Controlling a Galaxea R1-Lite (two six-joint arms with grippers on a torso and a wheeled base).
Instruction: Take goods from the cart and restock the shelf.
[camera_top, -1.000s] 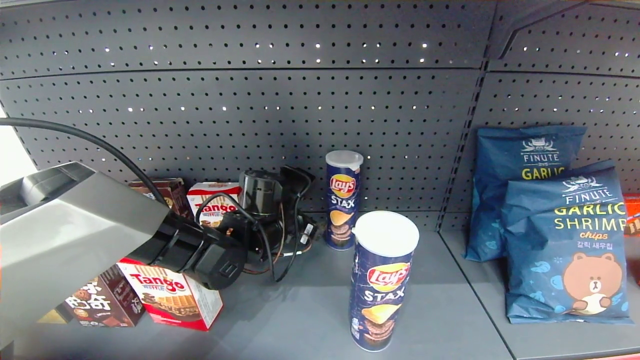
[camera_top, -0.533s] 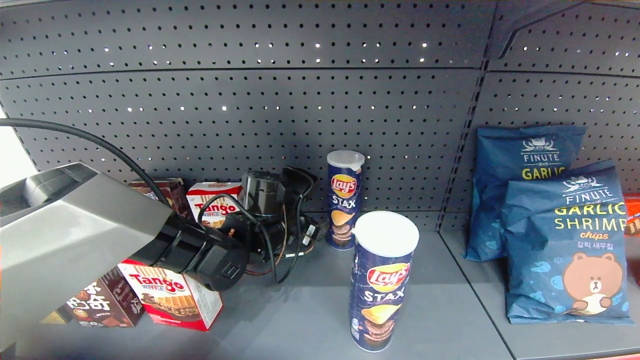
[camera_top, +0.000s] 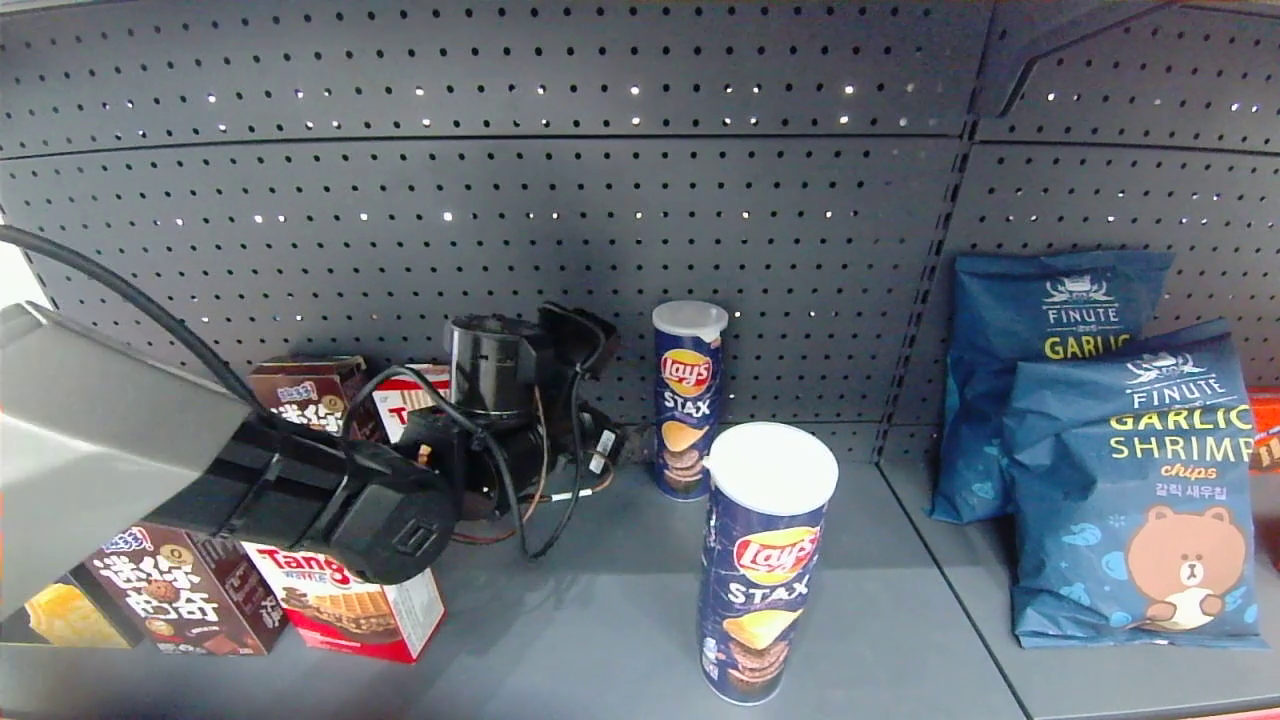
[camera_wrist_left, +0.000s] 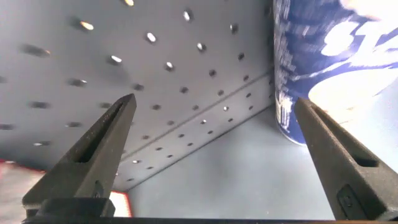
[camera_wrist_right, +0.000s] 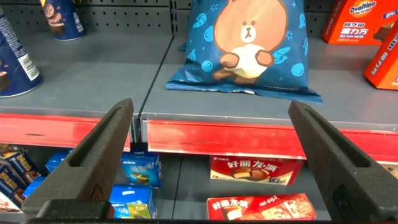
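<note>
Head view: above the near edge, facing forward and down across the shelf (camera_top: 600, 600) to the pegboard (camera_top: 500, 200).
Left wrist view: low, close to the pegboard, just beside the far can (camera_wrist_left: 329, 68).
Right wrist view: outside the near edge, facing in.
Shared: bear bag (camera_top: 1130, 500), in the head and right wrist views.

Before me stands a dark grey pegboard back wall (camera_top: 600, 200), pinpricks of light showing through some holes. A slotted upright (camera_top: 922, 300) splits it into 2 bays. The grey shelf (camera_top: 600, 620) carries a red front rail (camera_wrist_right: 217, 138).
</note>
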